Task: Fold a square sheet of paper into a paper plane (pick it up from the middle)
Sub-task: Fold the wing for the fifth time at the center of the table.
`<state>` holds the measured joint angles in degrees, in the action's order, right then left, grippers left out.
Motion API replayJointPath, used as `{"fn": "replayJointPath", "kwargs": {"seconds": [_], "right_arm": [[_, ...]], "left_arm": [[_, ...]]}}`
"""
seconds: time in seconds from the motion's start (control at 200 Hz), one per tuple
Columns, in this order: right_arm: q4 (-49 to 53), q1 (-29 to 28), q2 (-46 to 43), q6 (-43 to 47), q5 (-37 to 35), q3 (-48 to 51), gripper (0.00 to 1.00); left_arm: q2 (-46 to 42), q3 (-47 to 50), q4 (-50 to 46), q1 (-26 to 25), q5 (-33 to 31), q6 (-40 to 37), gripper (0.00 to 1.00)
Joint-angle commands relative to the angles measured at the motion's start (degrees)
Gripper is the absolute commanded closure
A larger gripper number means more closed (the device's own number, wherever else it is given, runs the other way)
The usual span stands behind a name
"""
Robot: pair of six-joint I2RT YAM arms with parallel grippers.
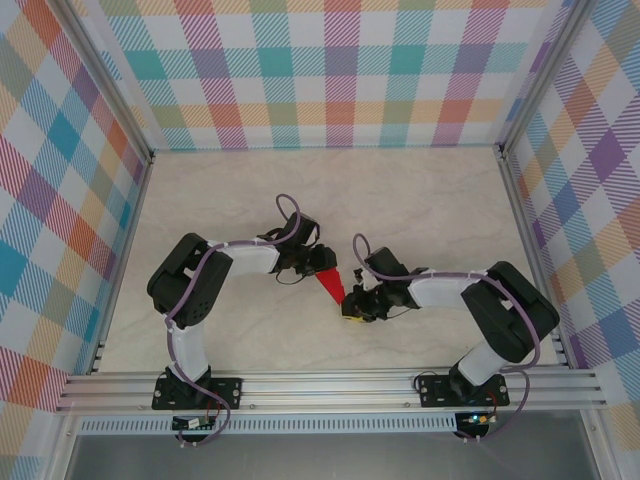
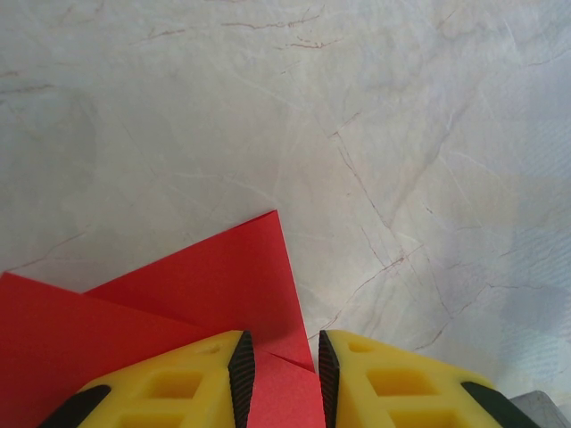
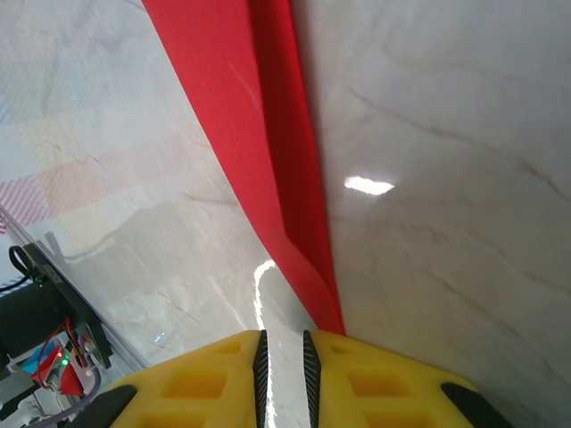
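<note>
Paper plane (image 1: pixel 330 285) lies beyond the near rail (image 1: pixel 330 388), opposite its middle. It is already a narrow red dart, and the wrist views show overlapped layers and a long crease. Whether it rests on the marbled table (image 1: pixel 420 190) or hangs just above cannot be told.

Judgement: folding is largely done; any final creasing and the release remain.

Left gripper (image 1: pixel 316 266), farther from the rail, has its jaws narrow with the dart's wide end in the gap, apparently pinched. Right gripper (image 1: pixel 352 302), nearer the rail, has its jaws almost together at the pointed tip. The tip meets one finger (image 3: pixel 401 383), but a grip cannot be confirmed.

Checked walls (image 1: pixel 340 70) stand well apart from the paper. Nothing else is close to it except the two arms, which crowd it.
</note>
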<state>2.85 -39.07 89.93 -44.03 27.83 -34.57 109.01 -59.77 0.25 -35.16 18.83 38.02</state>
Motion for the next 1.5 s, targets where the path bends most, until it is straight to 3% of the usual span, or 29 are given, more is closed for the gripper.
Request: {"fn": "replayJointPath", "kwargs": {"seconds": [0.0,0.255,0.74,0.95,1.065,1.495], "right_arm": [[7.27,0.09,-1.4,1.22,-1.48,2.18,0.78],[6.1,0.33,-4.9,-0.13,-3.53,-2.84,0.74],[-0.56,0.47,8.09,-1.25,-1.69,-12.96,0.75],[-0.6,0.49,10.56,-2.0,-4.29,-8.08,0.81],[-1.38,0.46,10.05,-2.41,-4.29,-5.16,0.84],[-1.57,0.49,9.73,-2.11,-3.36,-2.94,0.86]], "left_arm": [[1.38,0.97,-4.62,0.35,-2.22,-1.19,0.7],[1.13,1.05,-4.76,0.35,-1.95,-1.19,0.7],[0.94,1.06,-4.25,0.35,-1.39,-0.75,0.69],[-0.1,0.86,-4.37,0.35,-1.47,-1.58,0.68],[-0.73,0.13,-6.31,0.52,-4.86,-3.97,0.68],[-2.1,2.92,-2.36,5.39,-7.56,-6.39,0.65]]}}
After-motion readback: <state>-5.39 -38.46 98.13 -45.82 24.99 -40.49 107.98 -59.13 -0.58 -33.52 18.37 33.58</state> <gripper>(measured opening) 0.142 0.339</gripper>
